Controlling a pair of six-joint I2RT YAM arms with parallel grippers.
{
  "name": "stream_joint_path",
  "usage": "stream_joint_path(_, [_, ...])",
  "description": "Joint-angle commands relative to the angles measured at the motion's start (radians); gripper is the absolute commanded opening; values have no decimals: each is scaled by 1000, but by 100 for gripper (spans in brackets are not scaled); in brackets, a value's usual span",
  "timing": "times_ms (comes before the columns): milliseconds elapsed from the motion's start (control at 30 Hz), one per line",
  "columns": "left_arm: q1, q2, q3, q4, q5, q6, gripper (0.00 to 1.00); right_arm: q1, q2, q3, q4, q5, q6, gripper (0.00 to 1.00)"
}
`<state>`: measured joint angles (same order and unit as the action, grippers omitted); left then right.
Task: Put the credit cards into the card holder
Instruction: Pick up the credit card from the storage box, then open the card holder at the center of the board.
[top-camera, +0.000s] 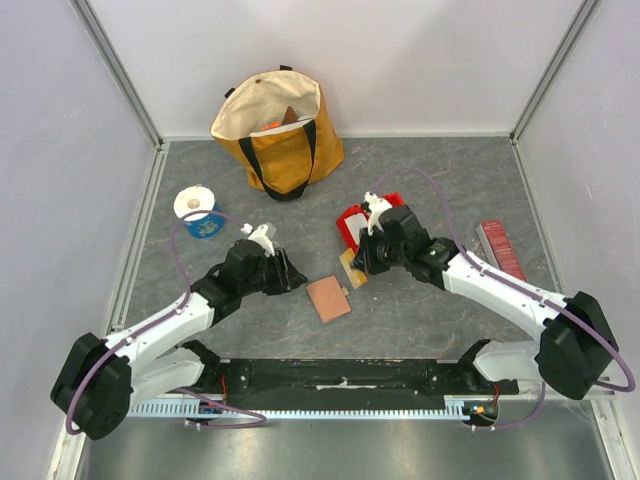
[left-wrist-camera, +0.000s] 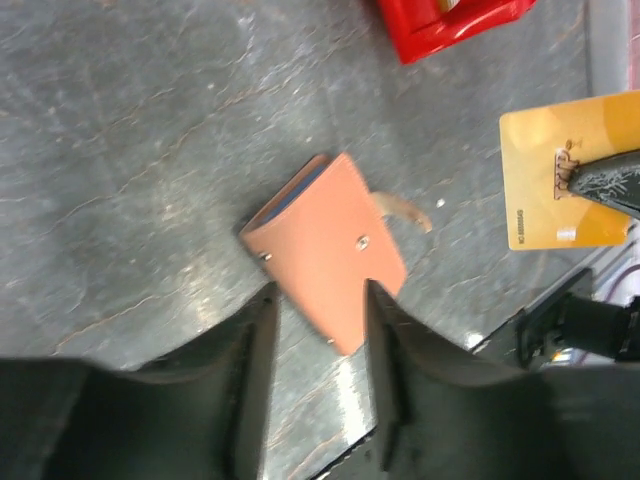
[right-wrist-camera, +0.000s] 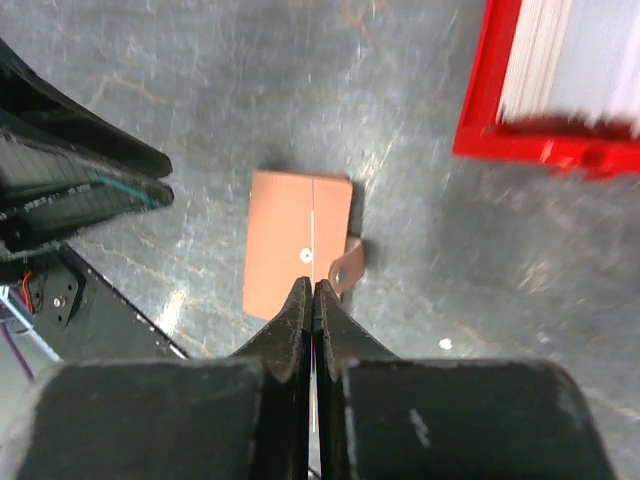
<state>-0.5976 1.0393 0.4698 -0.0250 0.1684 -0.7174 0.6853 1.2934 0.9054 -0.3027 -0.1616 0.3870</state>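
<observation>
fig: right gripper clenched on one yellowish credit card, held edge-on above the card holder so i can slot it. left gripper hangs w/ jaws apart, grasping nothing, low over the holder, prob. to pin or open it. holder lies shut on the table btw the arms, tab out; red bin just beyond.
</observation>
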Motion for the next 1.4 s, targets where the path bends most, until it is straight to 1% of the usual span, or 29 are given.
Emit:
stream_joint_path(0, [-2, -62, -28, -71, -10, -39, 31, 49, -25, -74, 137, -3, 165, 0])
stream_joint_path(33, [-4, -68, -34, -87, -15, -40, 24, 66, -5, -74, 143, -1, 170, 0])
stream_joint_path(67, [-4, -70, -34, -99, -20, -40, 14, 80, 10, -66, 142, 2, 170, 0])
stream_joint_path(100, [-2, -71, -31, -111, -23, -33, 8, 94, 30, -59, 142, 11, 168, 0])
stream_joint_path(133, [-4, -70, -27, -121, -24, -30, 3, 103, 49, -51, 139, 19, 167, 0])
stream_joint_path(167, [-2, -68, -22, -130, -26, -27, 2, 111, 66, -42, 136, 19, 164, 0])
stream_joint_path(300, [-4, -44, 4, -156, -38, -22, 2, 132, 115, -11, 111, 43, 145, 0])
stream_joint_path(467, [-14, 1, 27, -168, -40, -19, 2, 135, 155, 1, 47, 140, 115, 0])
stream_joint_path(567, [-40, 34, 41, -170, -53, -16, 2, 134, 161, -7, 22, 212, 105, 0])
stream_joint_path(633, [-67, 65, 55, -170, -70, -24, 2, 134, 178, -10, 13, 226, 105, 0])
stream_joint_path(833, [-100, 117, 49, -153, -107, -77, 2, 134, 219, -34, 56, 177, 113, 0])
stream_joint_path(1100, [-107, 240, 53, -105, -78, -82, 2, 134, 262, -42, 93, 108, 128, 0])
stream_joint_path(1367, [-107, 341, 95, -58, -44, -68, 2, 134, 224, -71, 137, 48, 165, 0])
